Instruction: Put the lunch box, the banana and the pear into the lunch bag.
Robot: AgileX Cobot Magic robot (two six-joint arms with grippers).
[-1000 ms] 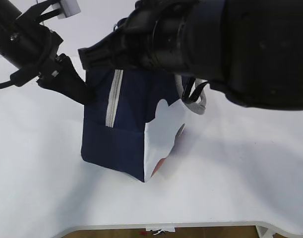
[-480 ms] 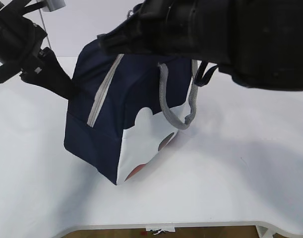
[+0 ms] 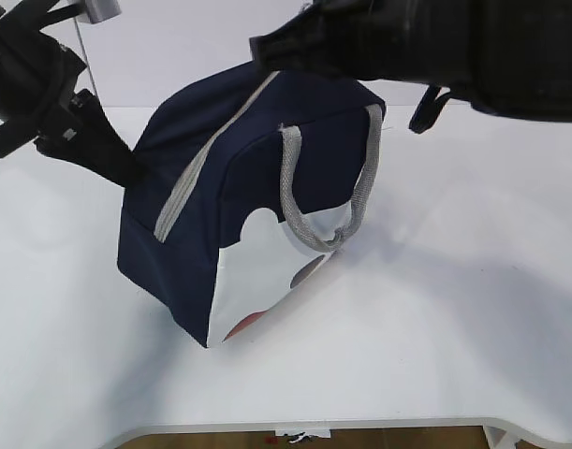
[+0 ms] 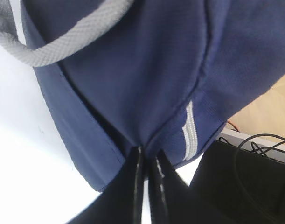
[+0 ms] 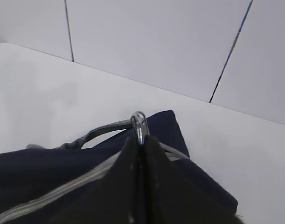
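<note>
two claws work the lunch bag (image 3: 239, 206), tipped on the table (image 3: 454, 309). left wrist: my left claw (image 4: 147, 156) pinches its corner fabric to anchor it. right wrist: my right claw (image 5: 140, 137) clamps the zipper pull (image 5: 138, 122), likely for zipping.

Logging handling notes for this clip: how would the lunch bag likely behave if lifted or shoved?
Probably soft: the lunch bag leans to one side, and its fabric puckers where the left pincer pinches it. It may tip easily, resting tilted on the table. The grey handle looks floppy.
</note>
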